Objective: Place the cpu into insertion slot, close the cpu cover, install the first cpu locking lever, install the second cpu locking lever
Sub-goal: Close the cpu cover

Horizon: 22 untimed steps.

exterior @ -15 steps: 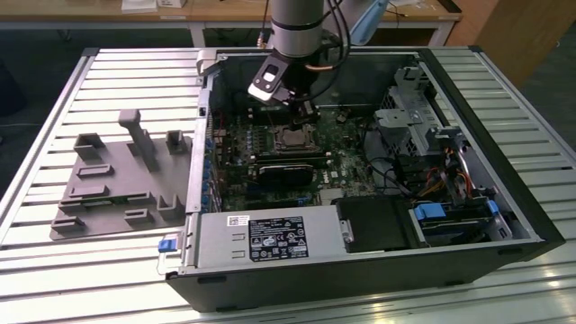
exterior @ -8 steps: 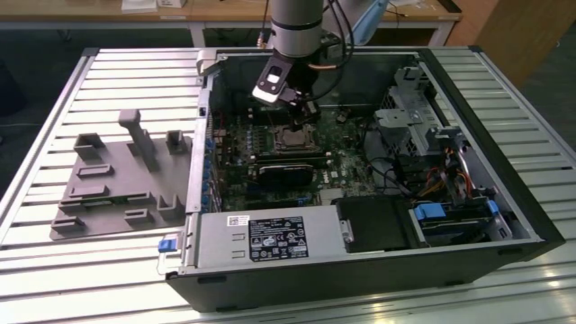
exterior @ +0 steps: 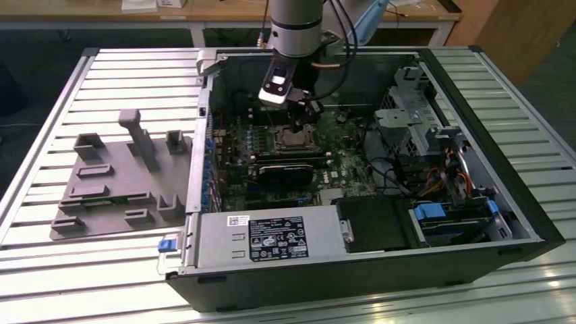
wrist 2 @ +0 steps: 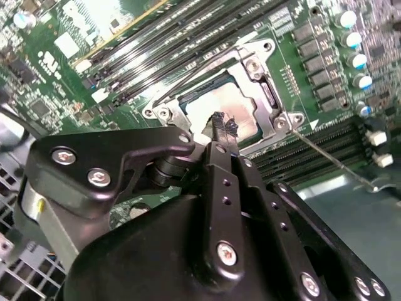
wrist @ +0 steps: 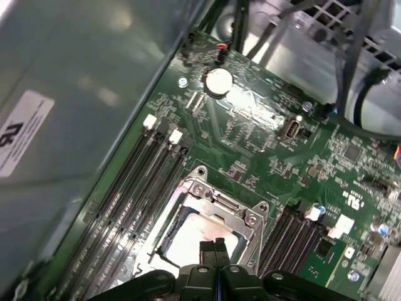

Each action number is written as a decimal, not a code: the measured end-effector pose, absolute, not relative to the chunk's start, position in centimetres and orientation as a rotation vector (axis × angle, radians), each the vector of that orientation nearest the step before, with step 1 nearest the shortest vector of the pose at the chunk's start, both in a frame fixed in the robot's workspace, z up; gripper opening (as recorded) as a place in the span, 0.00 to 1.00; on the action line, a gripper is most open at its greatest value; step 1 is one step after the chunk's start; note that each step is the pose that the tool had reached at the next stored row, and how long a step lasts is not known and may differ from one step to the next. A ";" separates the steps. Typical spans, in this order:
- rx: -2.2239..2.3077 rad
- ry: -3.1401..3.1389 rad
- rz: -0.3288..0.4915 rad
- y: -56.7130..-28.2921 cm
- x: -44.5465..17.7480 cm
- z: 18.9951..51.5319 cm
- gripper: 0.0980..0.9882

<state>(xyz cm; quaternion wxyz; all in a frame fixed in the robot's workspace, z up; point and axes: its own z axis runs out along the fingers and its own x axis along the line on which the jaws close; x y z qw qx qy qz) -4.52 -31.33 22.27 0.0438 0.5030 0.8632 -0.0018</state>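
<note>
gripper [wrist: 215, 246]: pinched narrow, empty (tips just above cpu [wrist 2: 208, 100])
cpu: in insertion slot [exterior: 293, 139], 6 o'clock from gripper, exterior view
cpu cover [wrist: 219, 202]: down around cpu

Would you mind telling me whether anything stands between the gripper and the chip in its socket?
Nothing visible does. In both wrist views the gripper, tips closed, hangs directly over the chip. Its bare silver top shows through the window of the metal cover frame, which borders only the chip's edges.
</note>
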 end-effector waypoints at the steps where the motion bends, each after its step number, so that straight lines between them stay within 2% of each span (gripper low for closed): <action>1: 1.516 2.650 -0.008 -31.3 -4.5 22.3 0.00; 22: 1.015 2.863 -0.025 -31.3 -4.5 22.1 0.00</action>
